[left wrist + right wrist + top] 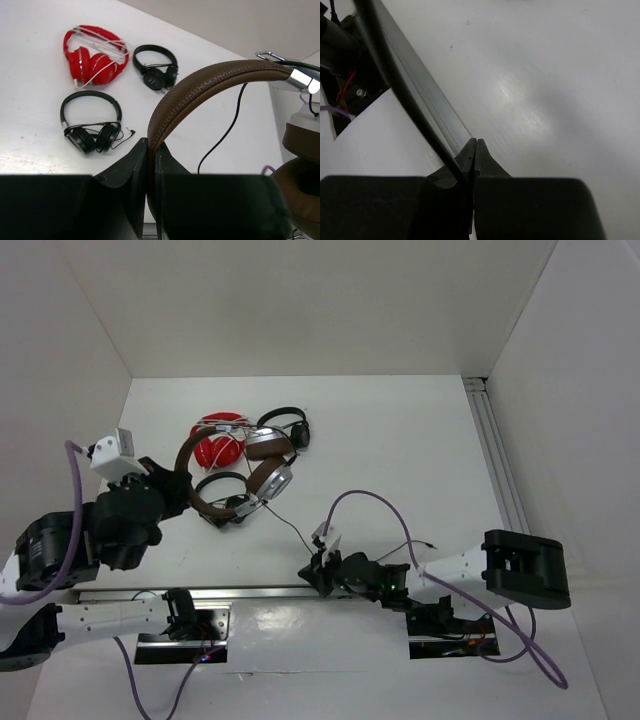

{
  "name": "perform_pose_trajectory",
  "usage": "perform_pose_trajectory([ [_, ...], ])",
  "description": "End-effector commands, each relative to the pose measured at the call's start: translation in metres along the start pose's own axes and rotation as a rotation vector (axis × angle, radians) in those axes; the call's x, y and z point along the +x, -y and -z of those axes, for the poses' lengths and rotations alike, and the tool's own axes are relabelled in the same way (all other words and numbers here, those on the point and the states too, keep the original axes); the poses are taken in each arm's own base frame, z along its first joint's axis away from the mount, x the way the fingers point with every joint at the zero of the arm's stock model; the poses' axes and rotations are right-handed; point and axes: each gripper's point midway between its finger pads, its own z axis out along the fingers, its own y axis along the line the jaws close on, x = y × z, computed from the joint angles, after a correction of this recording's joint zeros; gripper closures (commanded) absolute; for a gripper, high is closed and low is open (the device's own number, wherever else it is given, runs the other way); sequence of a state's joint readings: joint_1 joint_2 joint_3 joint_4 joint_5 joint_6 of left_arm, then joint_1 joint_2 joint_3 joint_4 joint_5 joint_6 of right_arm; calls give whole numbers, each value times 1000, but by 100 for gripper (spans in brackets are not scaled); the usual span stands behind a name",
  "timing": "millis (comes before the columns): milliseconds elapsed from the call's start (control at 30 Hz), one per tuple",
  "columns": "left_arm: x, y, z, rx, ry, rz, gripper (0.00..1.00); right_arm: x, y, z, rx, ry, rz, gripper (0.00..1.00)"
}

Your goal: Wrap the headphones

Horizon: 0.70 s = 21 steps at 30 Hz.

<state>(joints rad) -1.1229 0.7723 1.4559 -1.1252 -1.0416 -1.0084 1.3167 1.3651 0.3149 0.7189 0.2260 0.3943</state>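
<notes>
White table (pixel 400 440), walled in white. The headphones (pixel 268 478) sit left of centre in the overhead view. Their brown headband (pixel 210 85) is clamped between the jaws of the left gripper (pixel 151 150). The thin dark cable (pixel 420 120) trails from the cups diagonally toward the lower right and runs on past the right gripper (pixel 308 573). Its jaws are pressed together, apparently pinching the cable. The cups therefore lie up and left of the right jaws, so winding would likely carry the cable back that way.

The jaws pinch shut on a thin dark cable (pixel 431 135) — white table (pixel 545 75) beneath.
</notes>
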Motion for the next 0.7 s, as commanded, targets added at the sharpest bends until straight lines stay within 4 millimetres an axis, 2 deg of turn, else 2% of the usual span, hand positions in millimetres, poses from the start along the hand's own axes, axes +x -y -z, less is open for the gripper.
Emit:
perform_pose_trajectory([
  [0,-10,0,-5,-86,59,149,100,-8,2,8,176,33,-34,100],
  [33,-3,4,-10,-115,44,132,100,-19,-3,7,217,56,-35,100],
  [67,0,4,-13,-142,43,157,100,-6,-2,13,259,-2,-15,100],
  [100,2,-1,-14,-176,35,131,100,0,-20,18,238,-26,12,100],
  [133,5,-4,-19,-218,40,118,100,-9,-35,19,233,-16,17,100],
  [167,9,1,-27,-248,40,94,100,-11,-38,24,274,0,13,100],
  [200,12,0,-31,-272,31,55,100,4,-48,36,269,-52,73,100],
  [233,12,2,-38,-286,28,55,100,-3,-61,39,255,-48,71,100],
  [267,9,6,-41,-277,31,53,100,2,-61,47,282,-66,83,100],
  [300,19,4,-50,-286,10,-57,100,7,-75,55,253,-76,96,100],
  [333,19,0,-58,-307,15,-66,100,1,-87,59,244,-67,86,100],
  [367,20,9,-66,-269,10,-31,100,-6,-90,64,273,-30,57,100],
  [400,31,1,-74,-284,-16,-115,100,5,-91,76,285,-62,127,100],
  [433,28,-6,-80,-302,-12,-115,100,-5,-104,81,281,-44,119,100],
  [500,36,-8,-90,-292,-32,-151,100,-4,-109,90,305,-52,188,100],
  [533,43,-14,-94,-310,-43,-177,100,-5,-120,93,285,-61,215,100],
  [567,49,-18,-99,-331,-56,-194,100,-14,-136,92,271,-49,220,100],
  [633,61,-24,-103,-358,-89,-246,100,-22,-145,96,272,-45,285,100],
  [667,74,-27,-108,-375,-127,-270,100,-37,-155,96,272,-19,267,100],
])
